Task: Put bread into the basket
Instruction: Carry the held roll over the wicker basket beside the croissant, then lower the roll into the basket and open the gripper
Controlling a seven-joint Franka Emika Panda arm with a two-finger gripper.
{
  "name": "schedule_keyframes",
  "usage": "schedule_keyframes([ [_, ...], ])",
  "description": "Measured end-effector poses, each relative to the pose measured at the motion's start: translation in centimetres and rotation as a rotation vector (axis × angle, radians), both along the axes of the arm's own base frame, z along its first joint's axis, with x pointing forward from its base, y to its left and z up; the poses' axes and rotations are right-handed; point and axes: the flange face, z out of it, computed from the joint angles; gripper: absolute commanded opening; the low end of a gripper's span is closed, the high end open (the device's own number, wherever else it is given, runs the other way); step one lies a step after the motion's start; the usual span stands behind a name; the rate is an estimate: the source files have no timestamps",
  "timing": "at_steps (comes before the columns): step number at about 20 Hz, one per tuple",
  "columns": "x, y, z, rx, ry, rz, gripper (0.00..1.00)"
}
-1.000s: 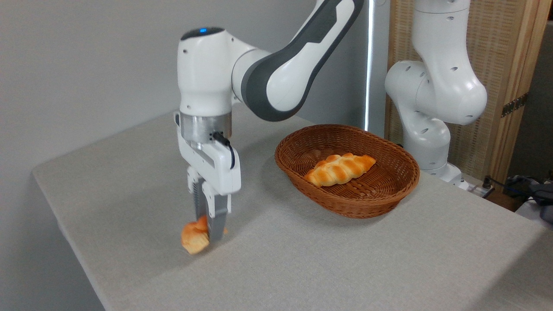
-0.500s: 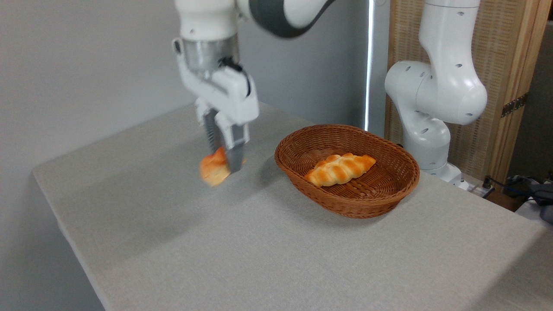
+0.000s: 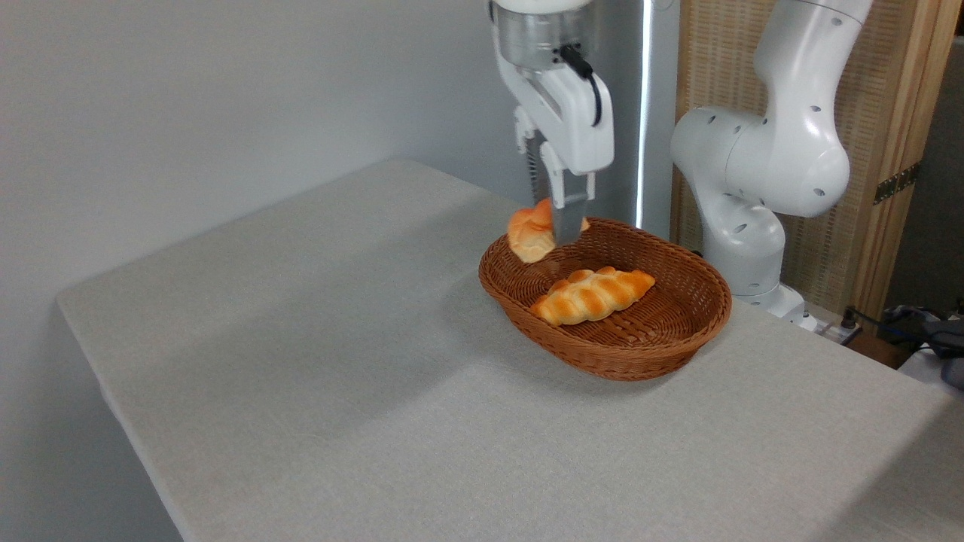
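My gripper [image 3: 559, 228] points straight down and is shut on the bread [image 3: 530, 233], a small round orange-golden bun. The bun hangs in the air over the far left part of the basket [image 3: 640, 354], just above its rim. The basket is an oval brown wicker one standing on the grey table, right of centre. One finger [image 3: 568, 217] covers the bun's right side.
A paler braided oblong loaf [image 3: 593, 294] lies in the middle of the basket. The arm's white base [image 3: 753, 188] rises behind the basket at the right. The grey table [image 3: 339, 361] stretches to the left and front, with its edges at left.
The gripper has carried the bun up off the table's front left and across to the right, from near the table edge to above the basket's far left side.
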Motion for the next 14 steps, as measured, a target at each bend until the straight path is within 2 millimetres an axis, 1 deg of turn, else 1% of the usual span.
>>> schedule_keyframes([
  [3,-2.8,-0.6,-2.8,0.03,0.059,-0.116,0.49],
  [6,-4.0,-0.5,-5.1,0.063,0.094,-0.268,0.59],
  [8,-4.1,-0.1,-5.7,0.078,0.103,-0.351,0.7],
  [10,-4.1,0.0,-5.8,0.08,0.104,-0.38,0.77],
  [12,-4.2,0.0,-6.1,0.078,0.109,-0.391,0.8],
  [14,-4.3,-0.3,-6.7,0.076,0.122,-0.402,0.93],
])
